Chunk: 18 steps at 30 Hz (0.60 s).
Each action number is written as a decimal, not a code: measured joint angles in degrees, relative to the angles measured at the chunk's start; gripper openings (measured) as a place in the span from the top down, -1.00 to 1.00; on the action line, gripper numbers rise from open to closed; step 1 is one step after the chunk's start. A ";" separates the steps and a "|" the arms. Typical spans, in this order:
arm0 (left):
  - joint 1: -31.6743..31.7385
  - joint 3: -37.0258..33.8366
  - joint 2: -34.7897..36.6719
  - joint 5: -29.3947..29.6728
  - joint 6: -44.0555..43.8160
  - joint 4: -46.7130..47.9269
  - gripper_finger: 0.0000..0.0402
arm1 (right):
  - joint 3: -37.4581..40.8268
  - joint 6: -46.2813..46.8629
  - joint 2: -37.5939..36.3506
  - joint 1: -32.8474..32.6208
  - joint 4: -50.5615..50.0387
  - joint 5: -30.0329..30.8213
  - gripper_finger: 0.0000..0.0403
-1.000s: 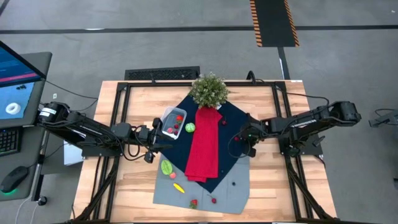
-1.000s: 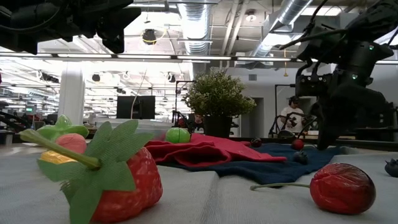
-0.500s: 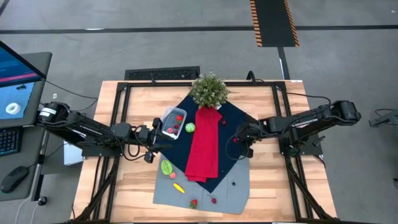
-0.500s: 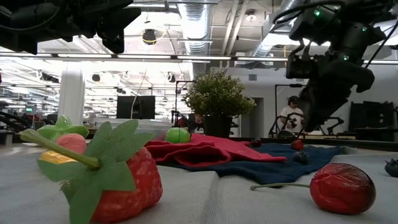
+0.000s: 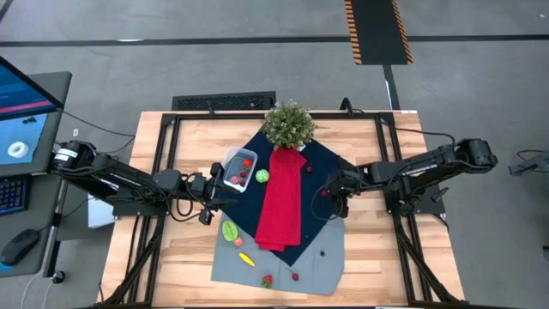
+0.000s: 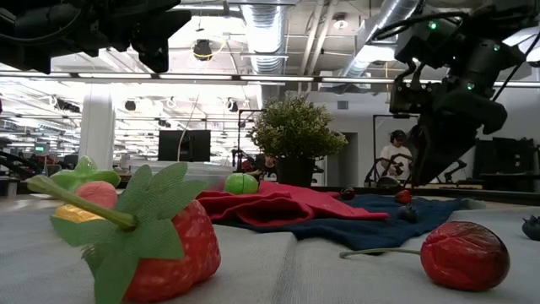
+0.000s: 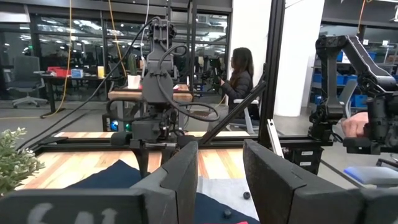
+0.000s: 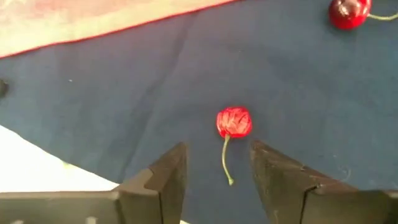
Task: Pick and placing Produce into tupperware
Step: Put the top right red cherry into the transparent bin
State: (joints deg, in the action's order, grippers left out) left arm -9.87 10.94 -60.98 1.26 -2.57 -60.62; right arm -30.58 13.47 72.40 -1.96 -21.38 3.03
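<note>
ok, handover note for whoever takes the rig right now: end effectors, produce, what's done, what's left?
Right end effector: open, empty, poised over a red cherry on the navy cloth; a second cherry lies farther off.
Left end effector: fingers apart, nothing between them, waiting by the tupperware.
Done: the tupperware holds a few red pieces.
Left: green round piece beside the tupperware, green leafy piece, pink piece, yellow piece, strawberry and another cherry on the grey mat, plus both cherries on the navy cloth.
</note>
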 joint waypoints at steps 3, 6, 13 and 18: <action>0.00 0.00 -0.01 0.00 0.00 -0.02 0.42 | 0.10 0.02 0.02 0.47 -0.61 0.03 0.15; -0.02 0.00 -0.01 -0.02 0.00 -0.04 0.42 | 0.10 0.03 0.00 0.55 0.21 0.01 0.23; -0.02 0.00 -0.01 -0.02 -0.02 -0.11 0.42 | 0.10 1.00 0.02 0.55 0.17 0.01 0.32; -0.02 0.00 -0.01 0.00 -0.04 -0.13 0.42 | 0.10 1.27 1.25 0.55 0.14 0.02 0.30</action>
State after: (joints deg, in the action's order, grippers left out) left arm -9.89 10.94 -60.99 1.25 -2.61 -60.75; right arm -30.48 14.75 73.65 -1.41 -21.24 3.05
